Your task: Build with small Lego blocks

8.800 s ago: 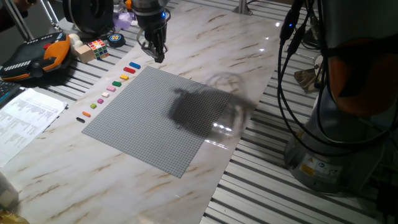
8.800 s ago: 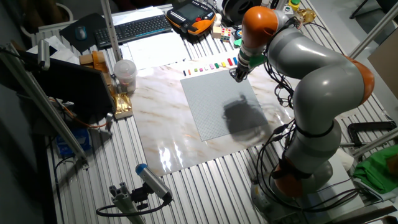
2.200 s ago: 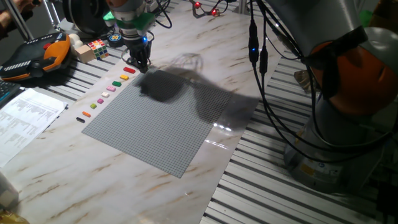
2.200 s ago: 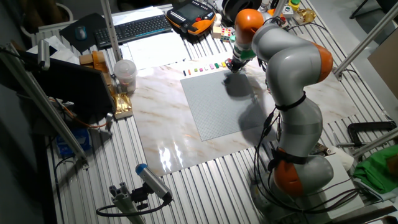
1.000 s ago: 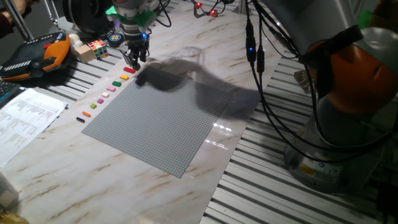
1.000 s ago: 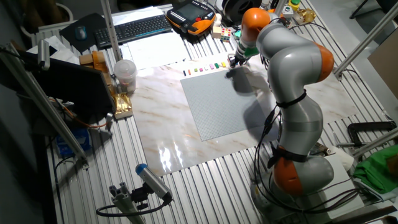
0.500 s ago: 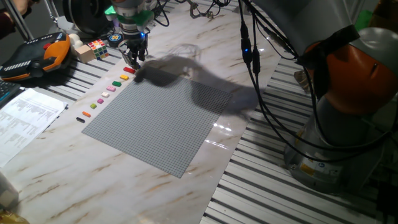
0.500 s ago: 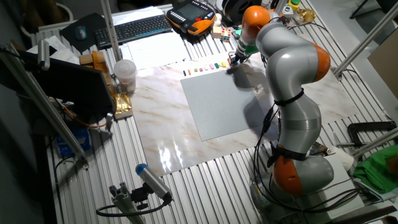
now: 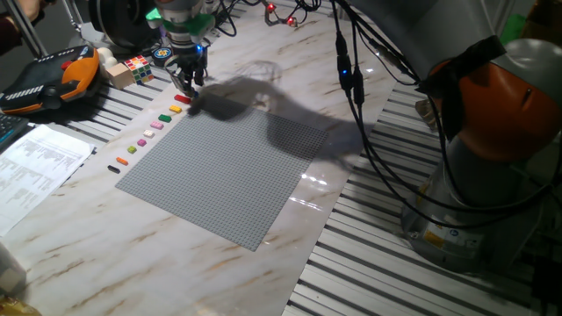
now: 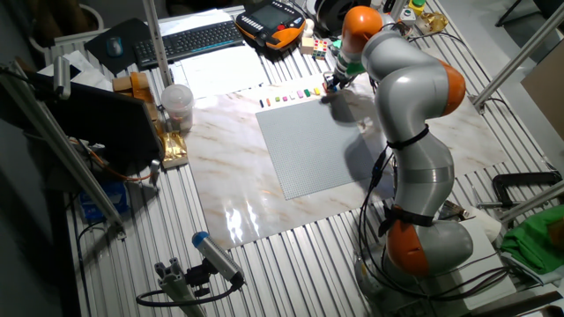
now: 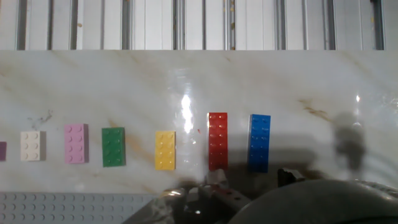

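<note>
A row of small Lego blocks lies on the marble table along the far edge of the grey baseplate (image 9: 228, 167). In the hand view I see blue (image 11: 259, 142), red (image 11: 218, 140), yellow (image 11: 165, 150), green (image 11: 113, 147), pink (image 11: 75, 143) and white (image 11: 31, 145) blocks. In one fixed view the red block (image 9: 183, 98) and yellow block (image 9: 176, 109) show, and the row runs on to a black block (image 9: 113, 168). My gripper (image 9: 190, 81) hovers low over the blue and red end of the row, fingers apart and empty. It also shows in the other fixed view (image 10: 330, 84).
A multicoloured puzzle cube (image 9: 136, 68) and an orange-and-black pendant (image 9: 53, 79) lie behind the row. Papers (image 9: 35, 162) lie at the left. Black cables (image 9: 351, 79) hang over the table's right side. A keyboard (image 10: 189, 40) and a cup (image 10: 176, 104) stand off the marble.
The gripper came from the baseplate's far corner to the blue and red end of the block row. Over the last second it and the arm stayed still.
</note>
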